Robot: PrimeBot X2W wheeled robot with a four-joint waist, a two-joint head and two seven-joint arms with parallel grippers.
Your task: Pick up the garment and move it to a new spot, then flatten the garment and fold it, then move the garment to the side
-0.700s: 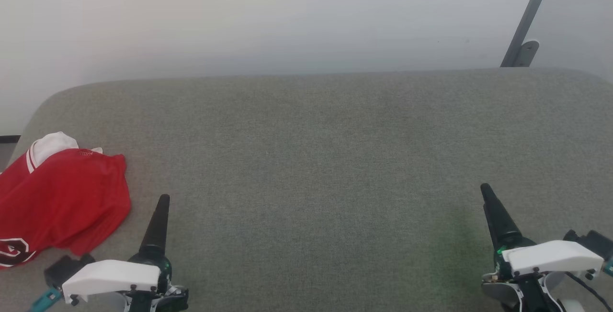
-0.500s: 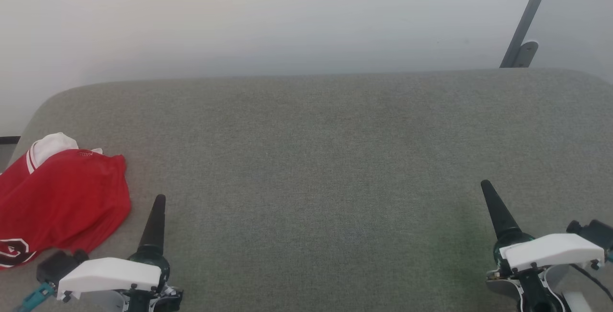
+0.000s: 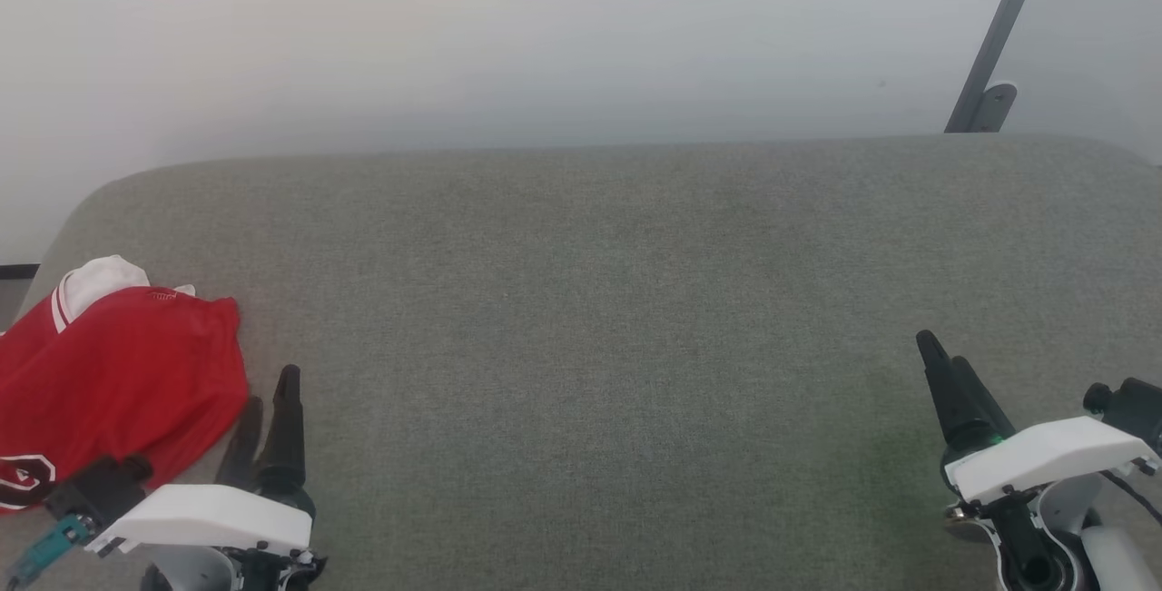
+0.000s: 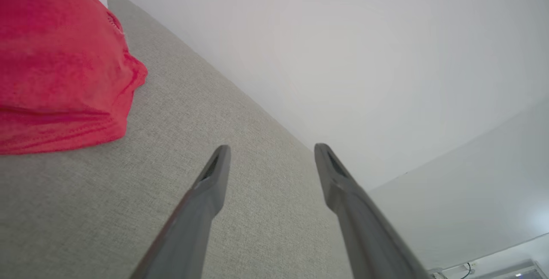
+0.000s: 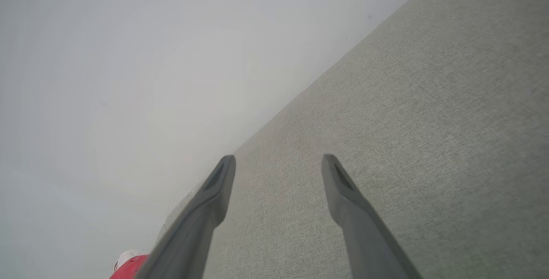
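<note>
Lying bunched at the far left end of a grey upholstered surface (image 3: 590, 300), the garment (image 3: 118, 382) is a red jersey in a loose heap, not yet picked up. A white piece with striped trim pokes out at its far end. Part of a black-and-white print shows at its near end, where the cloth runs out of view. Its long axis runs roughly from far to near along that end of the surface.

The left gripper (image 3: 270, 389) hovers just beside the heap's right-hand hem, pointing away from the robot, its fingers moderately apart with nothing between them. From this claw the jersey lies to the robot's left and slightly ahead, close by; I cannot tell whether cloth and finger touch.

The right gripper (image 3: 941, 350) sits well apart at the opposite end, its fingers likewise parted and empty. The left arm is plainly nearer, so the pick-up likely calls for it to swing left onto the cloth.
</note>
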